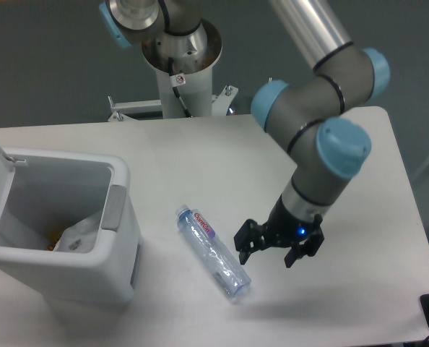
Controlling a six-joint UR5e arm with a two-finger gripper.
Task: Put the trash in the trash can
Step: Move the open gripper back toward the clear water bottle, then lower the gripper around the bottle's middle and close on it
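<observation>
The clear plastic bottle with a blue cap [213, 252], lying on the white table [272, 159], wears a red-and-white label near its cap end. The lettering on it is too small and blurred to read.

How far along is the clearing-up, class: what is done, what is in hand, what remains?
Done: a crumpled wrapper already lies inside the open trash can. In hand: nothing; the pincer is open and empty, well above the table just right of the bottle. Left: grasp the bottle, which lies on its side, and drop it in the can.
</observation>
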